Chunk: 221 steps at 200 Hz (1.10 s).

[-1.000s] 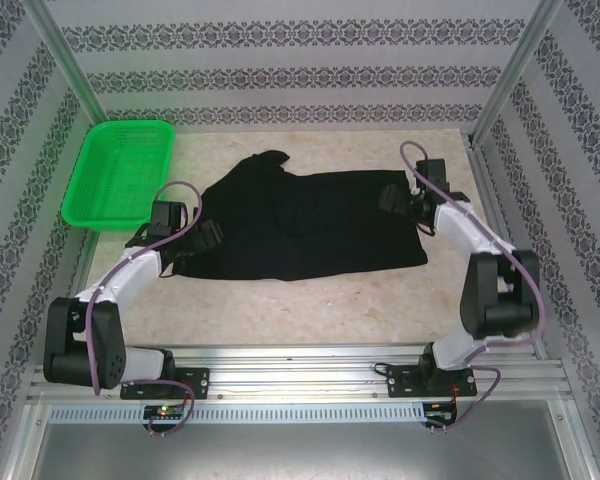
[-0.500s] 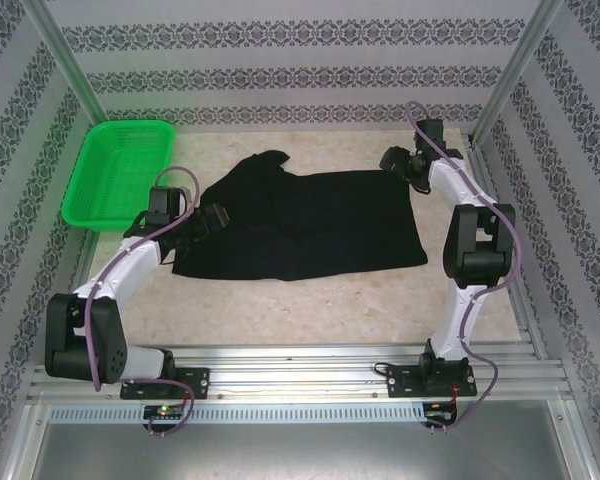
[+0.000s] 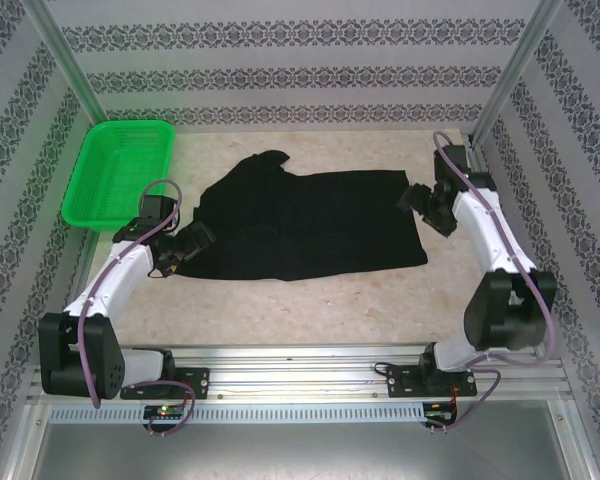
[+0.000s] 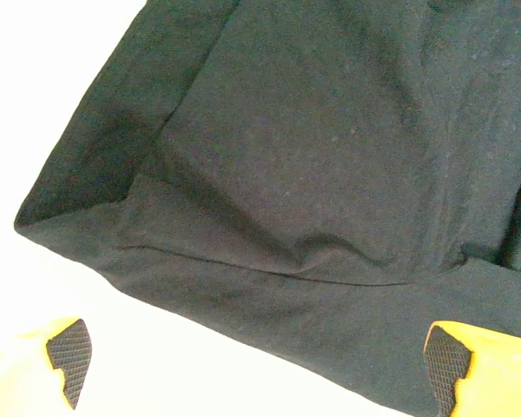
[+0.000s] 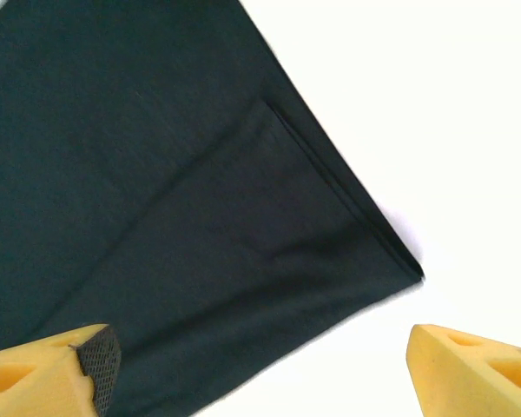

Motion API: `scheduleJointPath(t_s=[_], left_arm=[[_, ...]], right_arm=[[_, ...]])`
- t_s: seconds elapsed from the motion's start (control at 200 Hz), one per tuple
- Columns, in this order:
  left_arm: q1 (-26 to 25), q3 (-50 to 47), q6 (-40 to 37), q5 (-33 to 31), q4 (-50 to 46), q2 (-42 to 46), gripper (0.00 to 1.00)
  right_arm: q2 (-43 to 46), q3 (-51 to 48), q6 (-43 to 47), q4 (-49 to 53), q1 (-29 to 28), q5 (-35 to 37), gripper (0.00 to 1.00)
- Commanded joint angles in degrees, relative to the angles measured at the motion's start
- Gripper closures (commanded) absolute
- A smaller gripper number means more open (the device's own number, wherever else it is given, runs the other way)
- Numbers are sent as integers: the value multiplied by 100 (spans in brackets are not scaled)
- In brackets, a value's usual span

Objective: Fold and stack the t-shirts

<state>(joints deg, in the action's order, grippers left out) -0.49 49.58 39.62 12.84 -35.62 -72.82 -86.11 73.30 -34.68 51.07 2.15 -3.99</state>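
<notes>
One black t-shirt (image 3: 310, 225) lies spread on the table's middle, with a bunched part at its far left. My left gripper (image 3: 188, 244) hovers open at the shirt's left edge. In the left wrist view the shirt (image 4: 313, 156) shows a fold and a hem seam, and its near edge runs between my open fingertips (image 4: 69, 360), left gripper (image 4: 259, 372). My right gripper (image 3: 418, 198) stands open at the shirt's right edge. The right wrist view has the shirt's corner (image 5: 391, 261) lying flat ahead of the open right gripper (image 5: 278, 373), which holds nothing.
A green mesh basket (image 3: 120, 170) stands at the far left of the table. Metal frame posts and patterned walls close in the sides and back. Bare tabletop (image 3: 310, 310) runs between the shirt and the arm bases.
The right gripper swung to the far right corner, then came back to the shirt's right edge. The left gripper shifted slightly toward the near side, staying at the shirt's left edge.
</notes>
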Motion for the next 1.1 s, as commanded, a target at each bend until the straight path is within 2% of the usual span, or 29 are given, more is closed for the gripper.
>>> scheduleJointPath(t_s=[0.0, 0.12, 0.315, 0.47, 0.605, 0.919, 1.099], left_arm=[[129, -177, 400, -165, -261, 138, 2], [155, -339, 633, -37, 34, 30, 9], [181, -309, 577, -438, -402, -199, 12], [291, -455, 555, -539, -441, -339, 12], [330, -569, 559, -491, -112, -413, 14], [348, -610, 776, -144, 1236, -807, 21], [357, -470, 734, -114, 1334, -1234, 32]], right_arm=[[297, -728, -438, 392, 110, -93, 15], [371, -1107, -364, 25, 281, -340, 15], [151, -1149, -57, 11, 374, -392, 16], [298, -1442, -109, 12, 382, -462, 17], [387, -1639, -136, -91, 382, -409, 18], [-250, -1542, -164, -859, 457, -526, 26], [-732, -1456, -180, -914, 473, -585, 29]])
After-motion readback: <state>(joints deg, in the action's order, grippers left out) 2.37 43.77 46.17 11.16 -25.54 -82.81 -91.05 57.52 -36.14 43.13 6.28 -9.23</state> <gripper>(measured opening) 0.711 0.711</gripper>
